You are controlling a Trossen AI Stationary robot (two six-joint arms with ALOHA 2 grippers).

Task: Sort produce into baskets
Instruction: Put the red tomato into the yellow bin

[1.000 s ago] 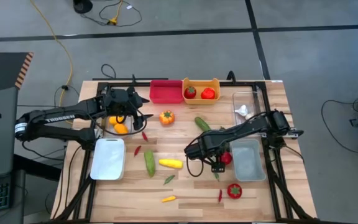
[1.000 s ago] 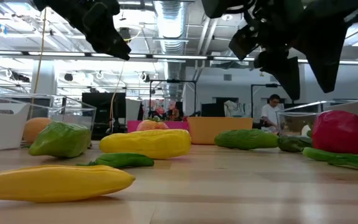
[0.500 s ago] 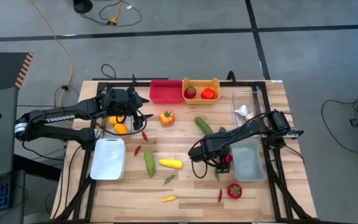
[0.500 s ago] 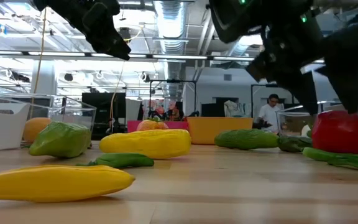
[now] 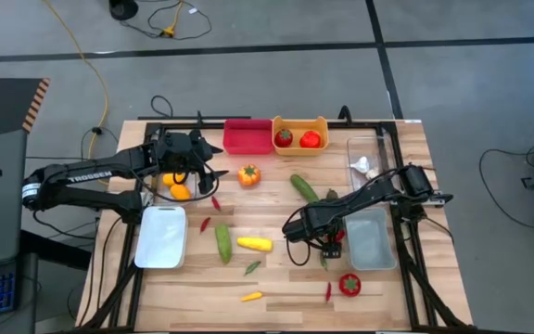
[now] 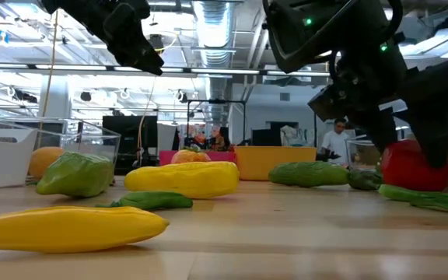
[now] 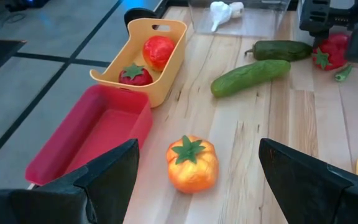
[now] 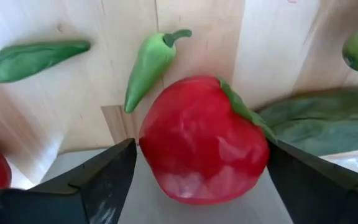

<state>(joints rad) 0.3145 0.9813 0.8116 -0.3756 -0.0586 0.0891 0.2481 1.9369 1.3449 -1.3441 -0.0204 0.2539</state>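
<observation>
On the table (image 5: 406, 288), orange-yellow bin (image 5: 300, 147) with two red pieces; both arms' jaws spread

The high view looks straight down from above, taking in the whole wooden table (image 5: 276, 288) at frame centre with grey floor around it. The low view sits at tabletop height, looking level across the boards into the room behind, so near that a yellow toy vegetable (image 6: 68, 227) fills its lower left. The left wrist view looks down and forward across the table's far part, with the orange-yellow bin (image 7: 143, 62) in the upper left of its frame; that bin (image 5: 299, 137) sits top centre in the high view. The right wrist view is very close to a red pepper (image 8: 204, 138), which fills mid-frame and also shows at the low view's right edge (image 6: 412, 166).
</observation>
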